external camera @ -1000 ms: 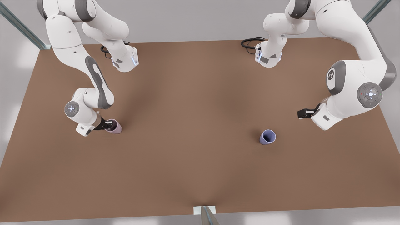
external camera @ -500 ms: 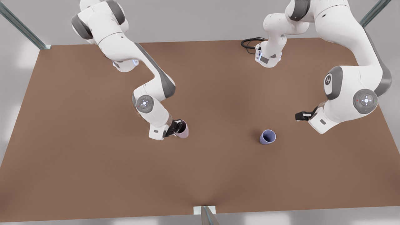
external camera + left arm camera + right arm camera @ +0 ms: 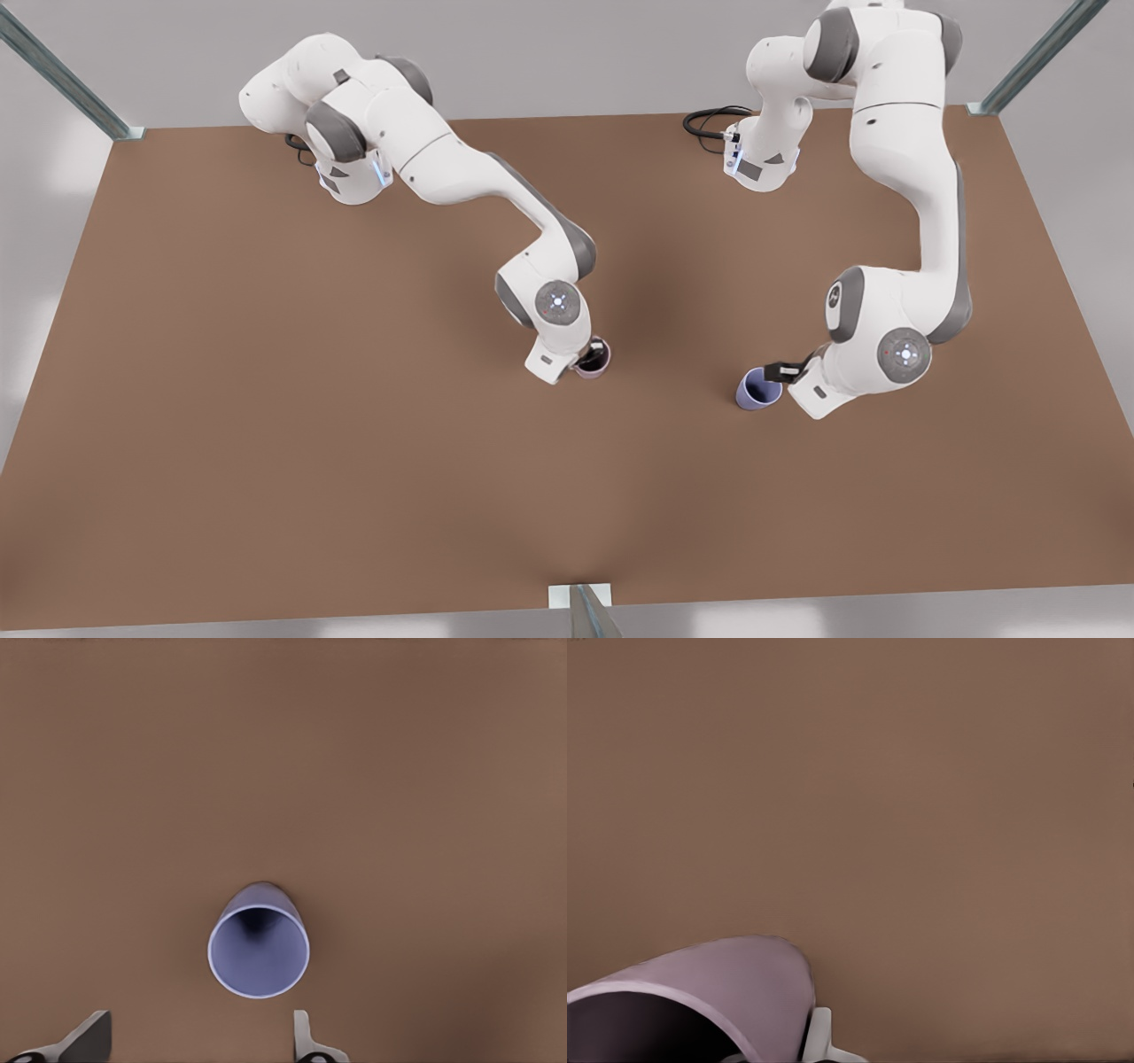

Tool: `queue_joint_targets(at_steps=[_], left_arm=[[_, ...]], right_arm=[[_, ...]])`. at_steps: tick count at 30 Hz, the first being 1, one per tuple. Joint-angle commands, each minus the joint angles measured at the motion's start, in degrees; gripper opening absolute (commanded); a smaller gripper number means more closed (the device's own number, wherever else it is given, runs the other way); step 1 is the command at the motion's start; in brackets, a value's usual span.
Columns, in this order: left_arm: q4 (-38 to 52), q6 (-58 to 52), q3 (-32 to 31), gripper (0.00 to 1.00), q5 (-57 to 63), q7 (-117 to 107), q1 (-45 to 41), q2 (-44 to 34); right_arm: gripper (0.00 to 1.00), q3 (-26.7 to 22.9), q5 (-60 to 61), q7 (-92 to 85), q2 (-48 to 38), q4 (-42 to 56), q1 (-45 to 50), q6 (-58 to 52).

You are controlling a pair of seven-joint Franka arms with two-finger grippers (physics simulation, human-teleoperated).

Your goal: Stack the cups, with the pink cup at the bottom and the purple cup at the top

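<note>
Pink cup is clamped in the right gripper mid-table, while the left gripper, fingers spread and empty, hovers by the purple cup to the right, so next it probably needs setting down first.

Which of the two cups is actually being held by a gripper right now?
The pink cup, near the table's middle: the right gripper is clamped on its rim. The purple cup stands free, with the left gripper open beside it.
</note>
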Motion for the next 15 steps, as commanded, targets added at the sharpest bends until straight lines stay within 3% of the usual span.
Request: queue_joint_targets(at_steps=[1, 11, 12, 13, 15], left_arm=[[0.0, 5.7, 0.1, 1.0, -0.2, -1.5, 0.1, 0.6], [-4.6, 7.1, 0.7, 1.0, -0.1, -0.5, 0.2, 3.4], [-6.1, 9.1, 0.7, 1.0, -0.1, -0.5, 0.3, 3.4], [-6.6, 9.8, 0.7, 1.0, -0.1, -0.5, 0.3, 3.4], [-6.7, 9.9, 0.7, 1.0, -0.1, -0.5, 0.3, 4.0]], right_arm=[[0.21, -0.1, -0.3, 26.1, 0.3, 0.3, -0.2, -0.8], [0.21, 0.2, -0.1, 26.1, 2.5, 1.1, -0.1, 0.3], [0.35, 0.2, 0.0, 26.1, 2.5, 1.0, -0.2, 0.4], [0.59, 0.2, 0.1, 26.2, 2.4, 1.0, -0.3, 0.2], [0.69, 0.1, 0.2, 26.2, 2.2, 0.9, -0.4, 0.3]])
